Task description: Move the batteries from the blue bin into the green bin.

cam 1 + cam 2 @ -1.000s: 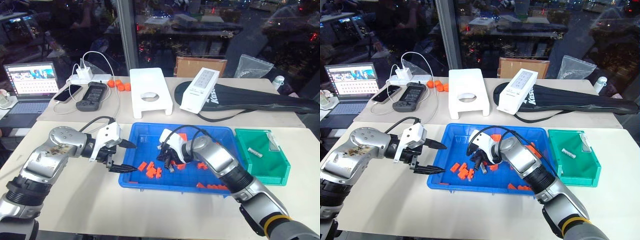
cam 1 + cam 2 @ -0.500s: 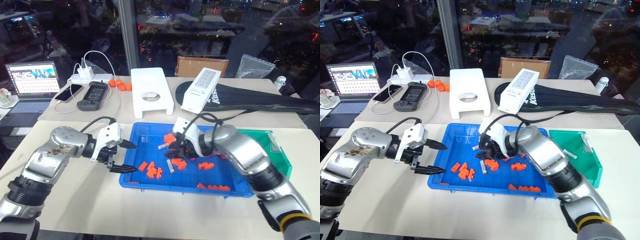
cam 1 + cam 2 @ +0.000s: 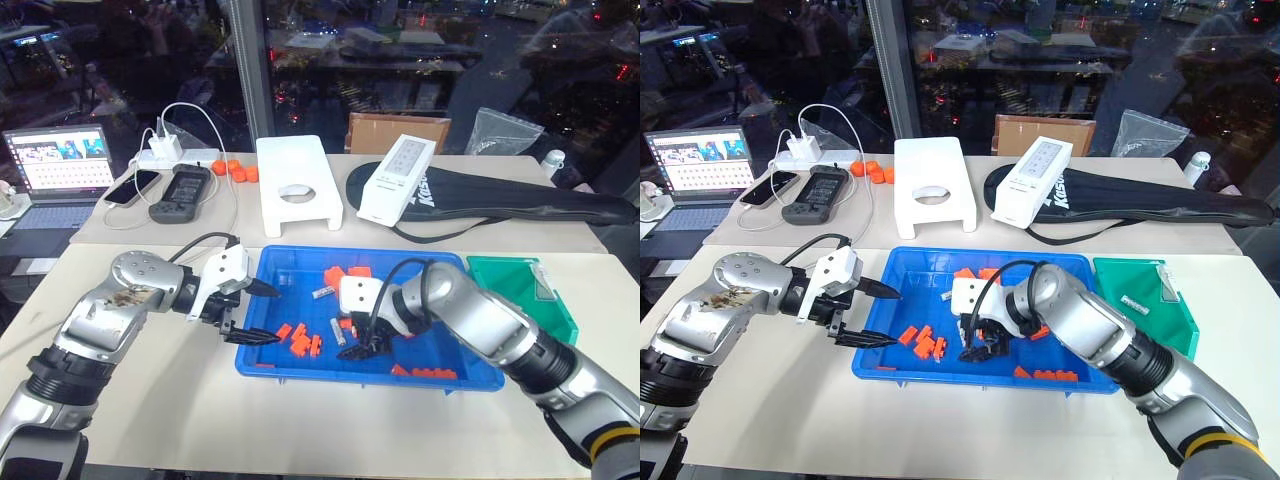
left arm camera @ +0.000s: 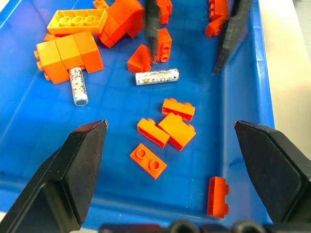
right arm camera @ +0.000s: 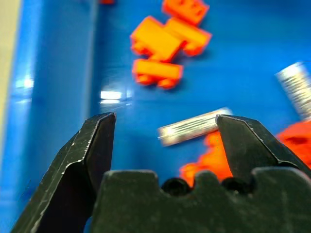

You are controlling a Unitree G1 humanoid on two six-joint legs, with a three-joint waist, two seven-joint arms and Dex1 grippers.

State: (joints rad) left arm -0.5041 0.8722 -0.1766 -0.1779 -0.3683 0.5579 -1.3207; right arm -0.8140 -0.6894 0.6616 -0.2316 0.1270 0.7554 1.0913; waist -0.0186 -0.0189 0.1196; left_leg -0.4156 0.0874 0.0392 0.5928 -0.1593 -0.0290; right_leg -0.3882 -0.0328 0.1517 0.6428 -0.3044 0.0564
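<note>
The blue bin [image 3: 320, 373] lies in front of me, scattered with orange blocks [image 3: 300, 340]. Two batteries lie loose in it, one near the back [image 3: 322, 292] and one mid-bin [image 3: 336, 330]; the left wrist view shows them too [image 4: 156, 76] [image 4: 77, 86]. My right gripper [image 3: 362, 345] hovers open just above the bin floor, with a battery [image 5: 192, 126] lying between and beyond its fingers, untouched. My left gripper [image 3: 278, 314] stands open and empty over the bin's left rim. The green bin [image 3: 556, 305] at the right holds a battery [image 3: 1134, 303].
On the back table stand a white stand with a hole [image 3: 298, 190], a white box [image 3: 395, 180] on a black bag [image 3: 510, 198], a laptop [image 3: 58, 165], a handset [image 3: 182, 192] and some orange pieces [image 3: 235, 170].
My right gripper has gone from shut among the blocks to open. It rose, drew back toward the bin's middle and rolled. The left arm has held still.
</note>
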